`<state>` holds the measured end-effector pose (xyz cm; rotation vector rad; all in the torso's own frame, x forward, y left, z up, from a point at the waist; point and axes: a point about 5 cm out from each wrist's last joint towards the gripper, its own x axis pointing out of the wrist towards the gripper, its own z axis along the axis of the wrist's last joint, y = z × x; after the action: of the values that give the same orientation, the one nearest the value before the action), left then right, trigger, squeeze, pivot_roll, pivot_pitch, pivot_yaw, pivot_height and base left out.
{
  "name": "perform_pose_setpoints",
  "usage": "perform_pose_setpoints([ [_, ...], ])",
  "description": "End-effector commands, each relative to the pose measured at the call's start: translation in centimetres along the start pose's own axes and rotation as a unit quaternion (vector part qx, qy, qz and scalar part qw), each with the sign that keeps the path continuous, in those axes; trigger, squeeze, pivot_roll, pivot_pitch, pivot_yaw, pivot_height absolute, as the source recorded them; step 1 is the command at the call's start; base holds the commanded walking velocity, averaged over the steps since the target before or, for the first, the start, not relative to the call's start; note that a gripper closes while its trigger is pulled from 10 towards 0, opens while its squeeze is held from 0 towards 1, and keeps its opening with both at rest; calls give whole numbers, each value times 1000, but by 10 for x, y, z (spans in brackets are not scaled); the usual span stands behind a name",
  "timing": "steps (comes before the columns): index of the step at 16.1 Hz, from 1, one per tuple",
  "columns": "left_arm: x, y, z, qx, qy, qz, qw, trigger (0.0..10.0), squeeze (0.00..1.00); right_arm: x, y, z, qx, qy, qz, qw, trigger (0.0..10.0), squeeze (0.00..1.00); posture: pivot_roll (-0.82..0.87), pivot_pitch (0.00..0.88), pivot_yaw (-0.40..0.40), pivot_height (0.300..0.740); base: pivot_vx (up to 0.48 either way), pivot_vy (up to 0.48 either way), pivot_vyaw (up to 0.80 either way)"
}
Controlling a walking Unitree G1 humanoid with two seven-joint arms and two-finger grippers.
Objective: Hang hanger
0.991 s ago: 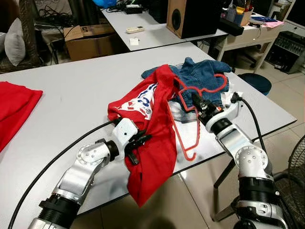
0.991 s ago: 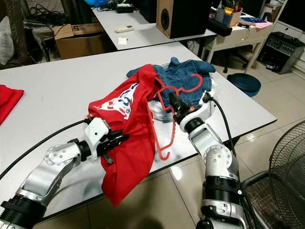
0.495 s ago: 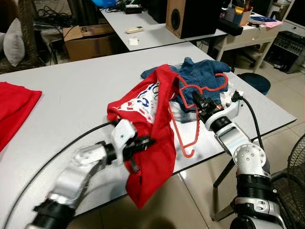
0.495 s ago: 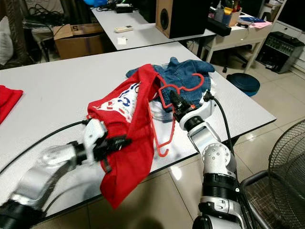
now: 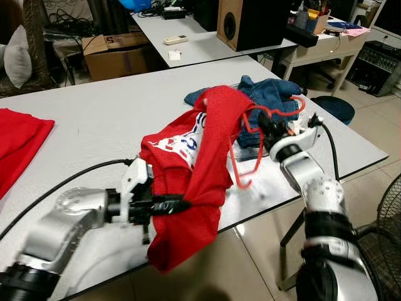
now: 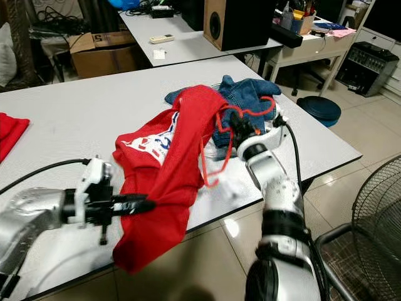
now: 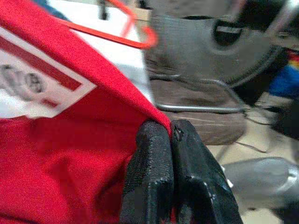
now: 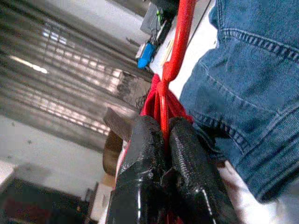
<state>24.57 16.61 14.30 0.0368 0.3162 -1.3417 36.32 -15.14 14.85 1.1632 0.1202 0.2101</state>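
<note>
Between the closed fingers of the left gripper (image 5: 178, 203) hangs the shirt (image 5: 200, 163); the right gripper (image 5: 268, 128) pinches the hanger (image 5: 250, 150) above the jeans (image 5: 276, 100).

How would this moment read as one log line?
left gripper: shut on shirt | right gripper: shut on hanger | jeans on table

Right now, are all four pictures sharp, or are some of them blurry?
In the left eye view the left arm and right arm are smeared by motion, while the table is crisp. In the left wrist view the fingers on the red shirt are sharp, the background soft. In the right wrist view the red hanger and denim are fairly clear.
</note>
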Motion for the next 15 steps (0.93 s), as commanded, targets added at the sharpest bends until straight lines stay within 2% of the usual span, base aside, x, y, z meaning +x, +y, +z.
perform_pose_setpoints([
  [1, -3, -7, 2, -13, 5, -31, 999, 0, 0, 6, 6, 5, 35, -26, 6, 999, 10000, 0, 32, 0, -3, 740, 0, 0, 0],
  [6, -4, -20, 9, -52, -15, -70, 996, 0, 0, 21, 13, 8, 34, -46, 8, 998, 10000, 0, 36, 0, -10, 740, 0, 0, 0],
  [10, -9, -22, 24, -74, -68, -74, 992, 0, 0, 29, 15, 13, -12, -55, 5, 998, 10000, 0, 49, 0, -25, 740, 0, 0, 0],
  [12, -7, -25, 33, -82, -102, -84, 988, 0, 0, 32, 16, 10, -27, -57, 3, 998, 10000, 0, 51, 0, -26, 740, 0, 0, 0],
  [15, -2, -28, 39, -87, -121, -97, 984, 0, 0, 34, 18, 7, -15, -62, 5, 998, 10000, 0, 54, 0, -27, 740, 0, 0, 0],
])
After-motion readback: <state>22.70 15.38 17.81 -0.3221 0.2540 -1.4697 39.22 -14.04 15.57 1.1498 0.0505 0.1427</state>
